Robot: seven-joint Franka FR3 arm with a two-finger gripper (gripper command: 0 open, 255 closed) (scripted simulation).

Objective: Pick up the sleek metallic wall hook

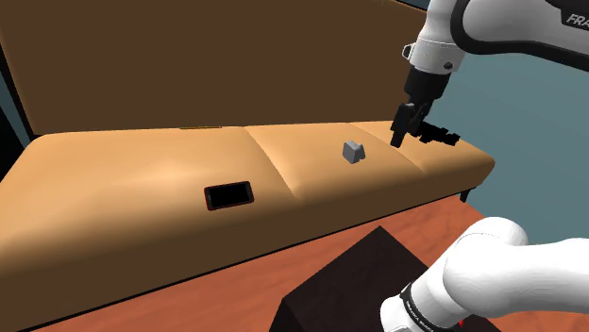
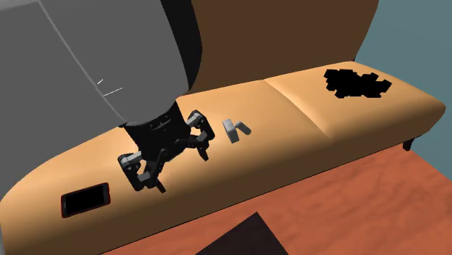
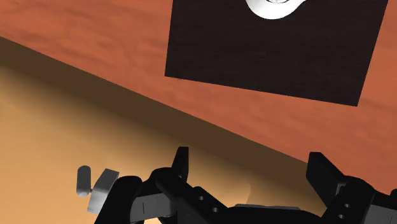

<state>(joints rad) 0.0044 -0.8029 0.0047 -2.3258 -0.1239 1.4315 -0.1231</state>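
A small, plain grey wall hook (image 1: 352, 152) rests on the seat of a long tan padded bench (image 1: 142, 170) with a tall brown back (image 1: 189, 66).

In the shoulder view, well to the left of the wall hook, a flat black slab (image 1: 228, 195) with a red rim lies on the same seat. To the right of the wall hook and a little higher, the black jaws hang above the seat at the end of the white arm (image 1: 491, 28). They are near the wall hook but apart from it. In front of the bench, lower in the picture than the wall hook, are a red-brown wooden floor (image 1: 425, 217) and the dark box stand (image 1: 349, 283).

In the second exterior view the slab (image 2: 85, 200) is far to the left of the wall hook (image 2: 235, 130). The jaws come next, just left of the wall hook, spread open with nothing between them. Well to the right of the wall hook, a jagged black patch (image 2: 356, 82) marks the seat.

In the wrist view the jaws stand wide apart and empty. The wall hook (image 3: 95, 188) lies on the tan seat beside the outer side of one jaw, not between the two. Beyond it are the floor (image 3: 95, 51) and the stand (image 3: 273, 51).
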